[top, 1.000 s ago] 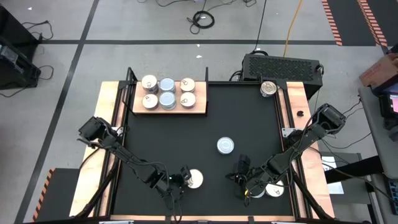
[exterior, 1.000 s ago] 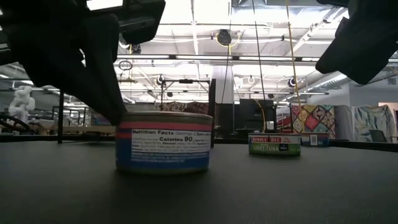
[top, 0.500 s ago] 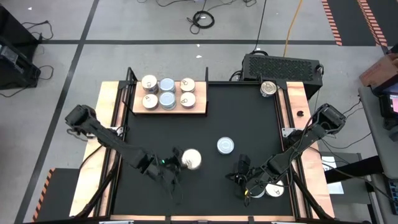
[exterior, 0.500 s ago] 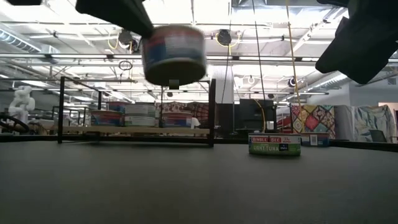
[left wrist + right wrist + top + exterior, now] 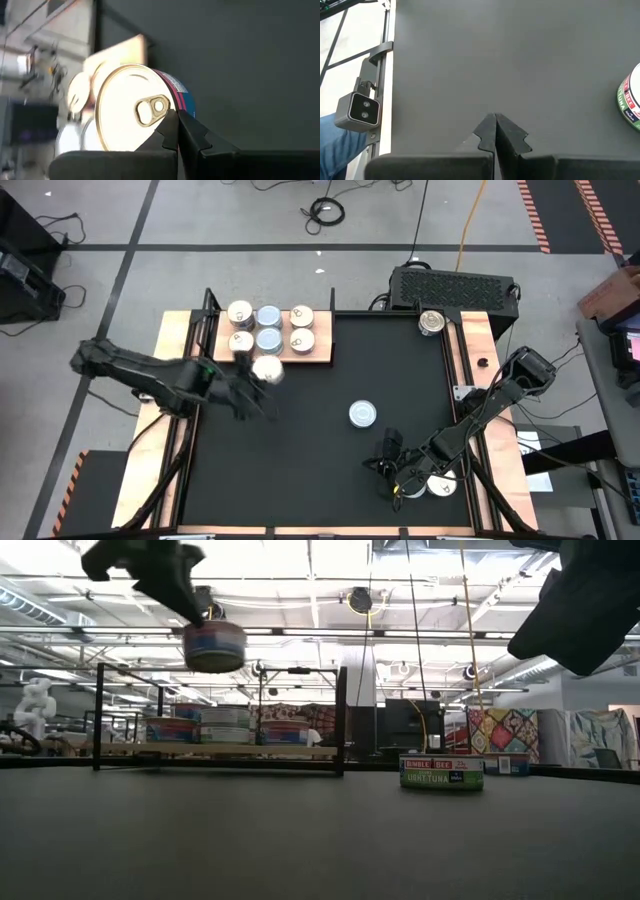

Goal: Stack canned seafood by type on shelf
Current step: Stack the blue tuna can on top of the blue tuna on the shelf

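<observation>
One cream-topped tin (image 5: 267, 369) rides in the left pincer (image 5: 262, 376), pinched by its rim, airborne just short of the shelf (image 5: 322, 352). Next, I judge, it needs lowering onto a matching stack. Right pincer (image 5: 392, 472) waits pressed together near the bench's front.

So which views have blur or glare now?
High view: the left arm and its carried can are smeared by motion. Left wrist view: the can's gold lid glares nearly white, the shelf behind is blurred. Low view: ceiling lights glare.
</observation>
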Robot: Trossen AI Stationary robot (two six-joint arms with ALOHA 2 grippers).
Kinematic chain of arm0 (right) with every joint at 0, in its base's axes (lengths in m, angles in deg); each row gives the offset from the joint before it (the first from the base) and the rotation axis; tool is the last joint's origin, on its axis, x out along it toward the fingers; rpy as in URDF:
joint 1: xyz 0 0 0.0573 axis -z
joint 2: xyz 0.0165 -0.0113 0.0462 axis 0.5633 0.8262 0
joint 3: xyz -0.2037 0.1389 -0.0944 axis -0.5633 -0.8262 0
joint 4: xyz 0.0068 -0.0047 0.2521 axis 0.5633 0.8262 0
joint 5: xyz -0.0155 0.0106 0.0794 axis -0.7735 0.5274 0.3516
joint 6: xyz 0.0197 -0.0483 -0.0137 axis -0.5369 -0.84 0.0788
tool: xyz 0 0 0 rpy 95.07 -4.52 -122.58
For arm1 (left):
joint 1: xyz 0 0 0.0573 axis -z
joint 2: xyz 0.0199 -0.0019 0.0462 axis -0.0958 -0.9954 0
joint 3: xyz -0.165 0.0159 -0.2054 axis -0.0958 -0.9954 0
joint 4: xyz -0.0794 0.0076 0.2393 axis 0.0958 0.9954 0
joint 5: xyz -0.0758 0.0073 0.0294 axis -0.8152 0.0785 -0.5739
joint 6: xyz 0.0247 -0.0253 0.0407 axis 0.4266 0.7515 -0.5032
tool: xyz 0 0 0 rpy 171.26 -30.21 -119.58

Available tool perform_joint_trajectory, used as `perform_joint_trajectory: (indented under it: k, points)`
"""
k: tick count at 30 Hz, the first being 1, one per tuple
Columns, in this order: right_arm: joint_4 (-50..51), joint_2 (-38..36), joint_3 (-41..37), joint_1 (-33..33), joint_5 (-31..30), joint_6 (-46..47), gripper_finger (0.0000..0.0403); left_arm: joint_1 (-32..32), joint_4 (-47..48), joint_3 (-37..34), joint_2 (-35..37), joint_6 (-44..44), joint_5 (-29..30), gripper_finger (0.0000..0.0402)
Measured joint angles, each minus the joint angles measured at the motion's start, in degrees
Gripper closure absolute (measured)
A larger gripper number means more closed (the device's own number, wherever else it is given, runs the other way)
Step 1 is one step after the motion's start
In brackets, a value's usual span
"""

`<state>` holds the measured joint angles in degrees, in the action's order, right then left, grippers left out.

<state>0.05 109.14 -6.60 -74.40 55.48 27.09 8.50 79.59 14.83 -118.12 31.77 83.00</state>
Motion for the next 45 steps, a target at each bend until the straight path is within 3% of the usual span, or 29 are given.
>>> perform_joint_trajectory:
  k: [6, 11, 26, 31, 45]
  points:
    - [0.0, 0.0, 0.0, 0.0, 0.0, -0.7, 0.0403, -9.1, 3.3, -6.0, 12.0, 0.1, 1.4, 0.0401]
    - [0.0, 0.0, 0.0, 0.0, 0.0, -1.0, 0.0403, -18.4, 4.2, -10.9, 17.5, -2.4, -0.3, 0.0402]
    - [-0.1, 0.0, 0.0, 0.0, -0.3, -1.0, 0.0403, -40.7, -4.7, -17.6, 18.0, -17.7, -11.0, 0.0402]
    - [-0.1, 0.0, 0.0, 0.0, -0.3, -1.5, 0.0403, -44.7, -6.2, -17.6, 16.9, -19.2, -15.6, 0.0402]
    - [0.0, 0.0, 0.0, 0.0, -0.3, -1.5, 0.0403, -46.9, -8.7, -17.6, 11.9, -20.7, -18.0, 0.0401]
